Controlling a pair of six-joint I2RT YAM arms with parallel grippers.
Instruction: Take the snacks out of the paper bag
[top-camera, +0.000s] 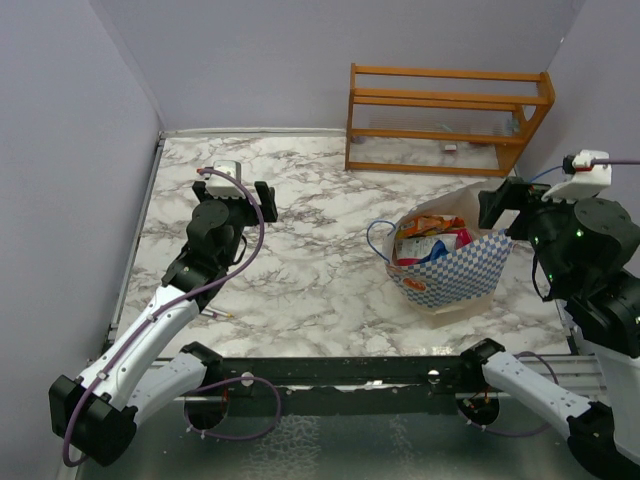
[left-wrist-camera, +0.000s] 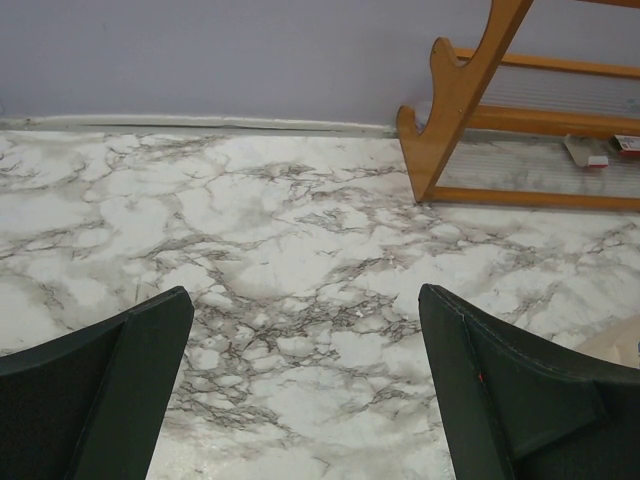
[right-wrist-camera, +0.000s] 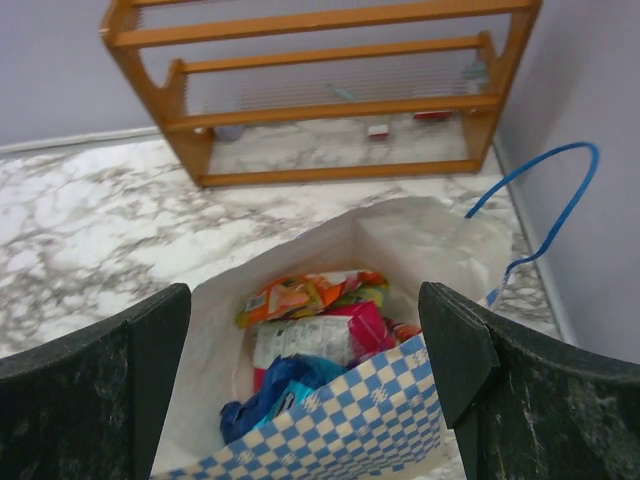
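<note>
Marble desk (top-camera: 300, 280) from above: left pincer (top-camera: 245, 195) open, well apart from the chequered paper bag (top-camera: 465, 275); right pincer (top-camera: 505, 205) just beside its rim. Left wrist: jaws spread above marble. Right wrist: jaws spread, snacks (right-wrist-camera: 310, 335) inside the bag below them.

A robot laboratory cell is indicated: a white-and-grey marble-patterned worktop (top-camera: 310, 290) is enclosed by plain lilac wall panels (top-camera: 250, 60), with a black arm-mounting rail (top-camera: 340, 372) fitted.
</note>
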